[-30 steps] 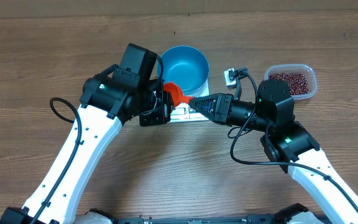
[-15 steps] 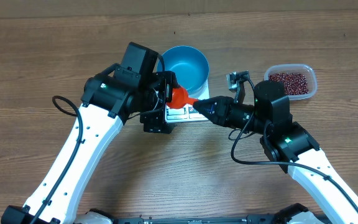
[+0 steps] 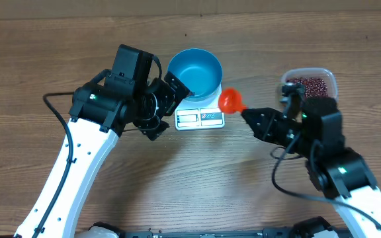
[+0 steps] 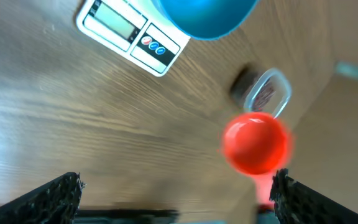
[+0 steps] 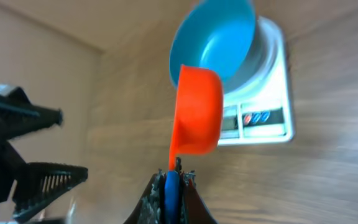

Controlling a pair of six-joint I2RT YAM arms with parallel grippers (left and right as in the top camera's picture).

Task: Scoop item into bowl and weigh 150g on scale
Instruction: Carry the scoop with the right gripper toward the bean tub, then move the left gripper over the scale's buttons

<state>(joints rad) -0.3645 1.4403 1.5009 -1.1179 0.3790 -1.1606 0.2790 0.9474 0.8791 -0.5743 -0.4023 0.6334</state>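
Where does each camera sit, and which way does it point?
Overhead: above the table, looking straight down; left arm and right arm show.
Left wrist: on the left arm, facing scale and scoop; open left gripper at bottom.
Right wrist: on the right arm, facing bowl; right gripper pinching scoop.
Shared: wrist views both show bowl, scale, scoop.

One blue bowl [image 3: 194, 71] sits on one white scale [image 3: 200, 118]. Near the scale are one red scoop [image 3: 231, 100], one clear tub [image 3: 325, 74] with many small red beans [image 3: 308, 86], and two robot arms: left arm [image 3: 78, 158], right arm [image 3: 339, 170].
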